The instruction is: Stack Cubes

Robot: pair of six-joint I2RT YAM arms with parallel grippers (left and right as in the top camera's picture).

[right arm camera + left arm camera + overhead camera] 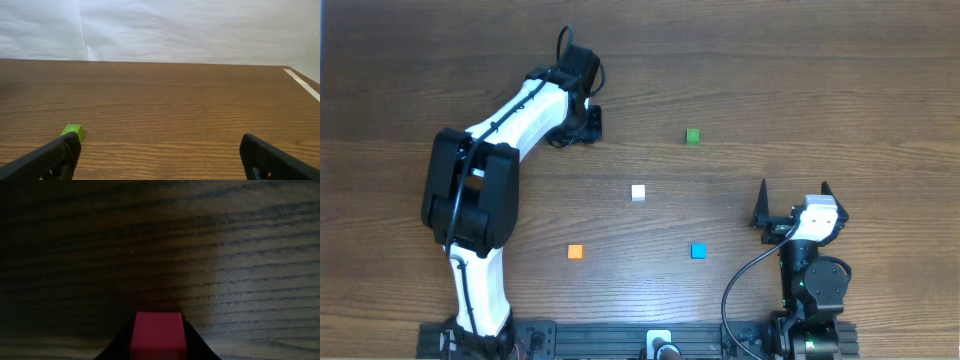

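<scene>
Wood table (820,60), white wall (200,30) behind its far edge. A pale strip (302,84) on the tabletop runs off the edge of the right wrist view; can't tell what it is.

Left arm (510,130) is stretched out to the far left part of the table. From above, its own body covers whatever is at the tip. Left gripper (588,122) is low over the wood, fingers clamped on a red cube (158,332), one dark finger against each side. Only the cube's top part shows in the left wrist view; its lower part is cut off. That view is very dark, so I can't tell whether the cube rests on the table or hangs just above it.

Right arm (810,280) is folded up close to its base. Right gripper (793,186) has its fingers wide apart with nothing between them.

Four loose cubes, all well apart and none stacked:
- green cube (692,136): farthest out, right of the left gripper, partly behind a fingertip in the right wrist view
- white cube (638,192): mid-table
- orange cube (575,252): nearer the bases, just right of the left arm
- blue cube (698,250): same row as orange, on the right arm's side
</scene>
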